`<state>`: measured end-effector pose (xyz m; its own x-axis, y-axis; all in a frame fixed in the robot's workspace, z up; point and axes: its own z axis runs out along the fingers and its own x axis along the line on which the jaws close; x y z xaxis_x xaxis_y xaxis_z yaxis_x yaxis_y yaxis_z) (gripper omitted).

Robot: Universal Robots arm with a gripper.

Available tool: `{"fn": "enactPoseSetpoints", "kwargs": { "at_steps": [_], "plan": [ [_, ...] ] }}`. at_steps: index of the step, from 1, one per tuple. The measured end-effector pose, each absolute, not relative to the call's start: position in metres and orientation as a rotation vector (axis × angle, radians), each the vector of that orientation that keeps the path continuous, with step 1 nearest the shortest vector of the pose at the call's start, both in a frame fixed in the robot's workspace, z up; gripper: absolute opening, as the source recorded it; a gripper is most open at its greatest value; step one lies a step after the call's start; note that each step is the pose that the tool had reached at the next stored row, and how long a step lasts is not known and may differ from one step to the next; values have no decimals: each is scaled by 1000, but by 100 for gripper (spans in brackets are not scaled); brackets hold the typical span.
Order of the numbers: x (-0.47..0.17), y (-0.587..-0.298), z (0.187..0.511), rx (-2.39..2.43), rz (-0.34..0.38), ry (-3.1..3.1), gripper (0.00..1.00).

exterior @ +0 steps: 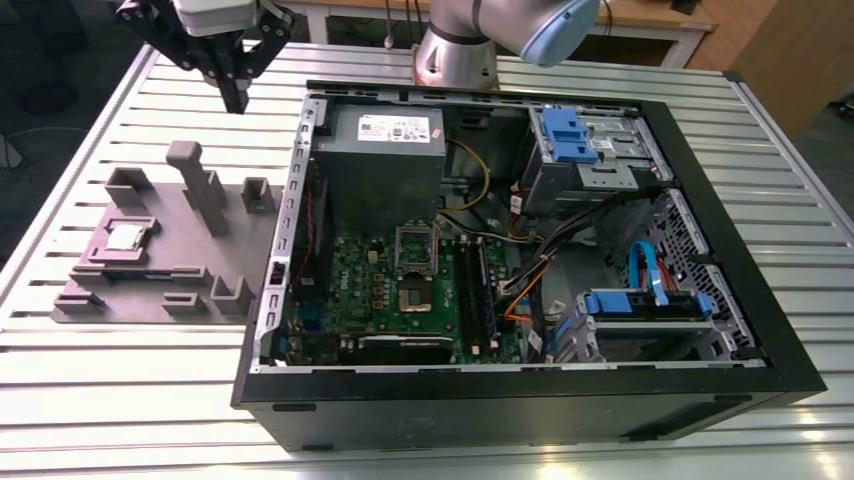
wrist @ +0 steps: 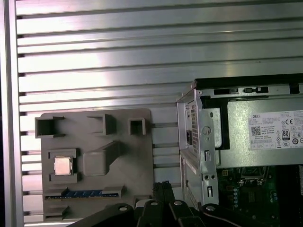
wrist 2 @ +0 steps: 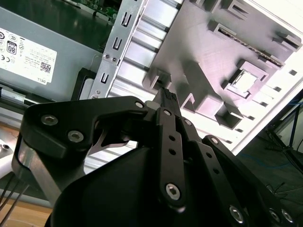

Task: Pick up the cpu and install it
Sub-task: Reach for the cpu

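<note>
An open computer case lies on the slatted metal table, a mauve-grey tray just beside it

The robot has a fat, round, shiny silver-grey metal arm with a light blue cap on its joint. Its black gripper is made of flat bars with little holes and round silver screws, and a white block sits above it.
</note>
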<state>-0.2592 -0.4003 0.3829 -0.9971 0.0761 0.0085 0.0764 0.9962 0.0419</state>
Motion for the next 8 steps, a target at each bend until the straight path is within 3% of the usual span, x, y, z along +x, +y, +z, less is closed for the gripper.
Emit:
{"fn": "enactPoseSetpoints", "kwargs": {
  "at_steps": [8],
  "plan": [
    [-262,-400,383,-120,-66,-3132,10]
  ]
}}
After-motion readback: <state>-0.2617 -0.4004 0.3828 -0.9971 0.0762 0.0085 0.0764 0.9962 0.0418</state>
